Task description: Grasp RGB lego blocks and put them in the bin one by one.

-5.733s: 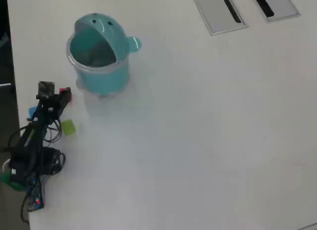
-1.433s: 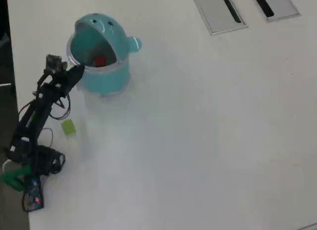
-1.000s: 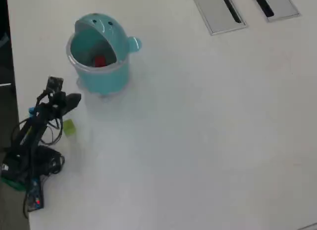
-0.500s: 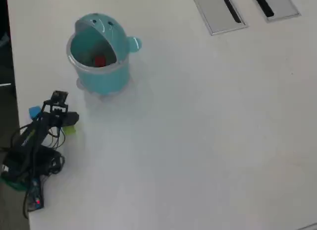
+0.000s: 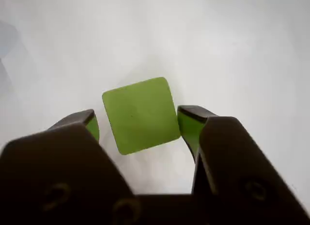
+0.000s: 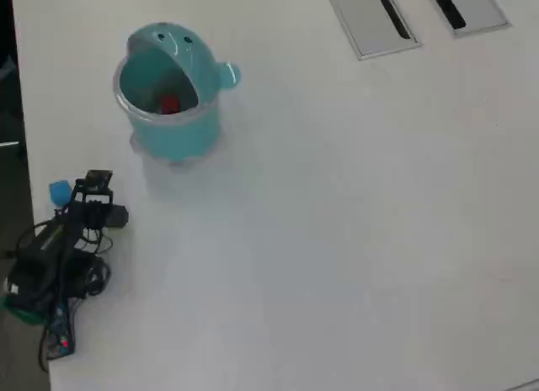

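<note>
Dark gripper (image 5: 140, 125) parts fill the bottom of the wrist view. Its two jaws are partly open, one on each side of the yellow-green block (image 5: 140, 114), which sits in the middle of the frame on the white table (image 5: 232, 45). I cannot tell if the jaws touch it yet.

Next, I think, the jaws should squeeze the block's flat sides evenly so it does not twist, then lift straight up.

From overhead, the teal bin (image 6: 171, 130) stands at the upper left with something red (image 6: 170, 104) inside. A blue block (image 6: 59, 190) lies near the arm (image 6: 63, 248), at the left edge.
</note>
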`<act>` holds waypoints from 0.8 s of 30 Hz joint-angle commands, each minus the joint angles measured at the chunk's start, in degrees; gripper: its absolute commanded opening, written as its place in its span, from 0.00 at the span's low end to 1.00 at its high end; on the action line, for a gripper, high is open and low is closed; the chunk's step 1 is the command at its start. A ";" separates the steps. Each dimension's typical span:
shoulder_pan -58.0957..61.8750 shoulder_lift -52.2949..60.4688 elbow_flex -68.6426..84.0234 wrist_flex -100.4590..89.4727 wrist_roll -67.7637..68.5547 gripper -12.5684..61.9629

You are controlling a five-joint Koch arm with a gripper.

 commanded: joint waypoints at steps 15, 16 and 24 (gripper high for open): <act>-1.58 4.04 1.23 -6.24 0.18 0.43; -1.58 4.04 0.97 -6.33 0.18 0.42; -3.25 3.87 -4.48 -6.33 1.93 0.32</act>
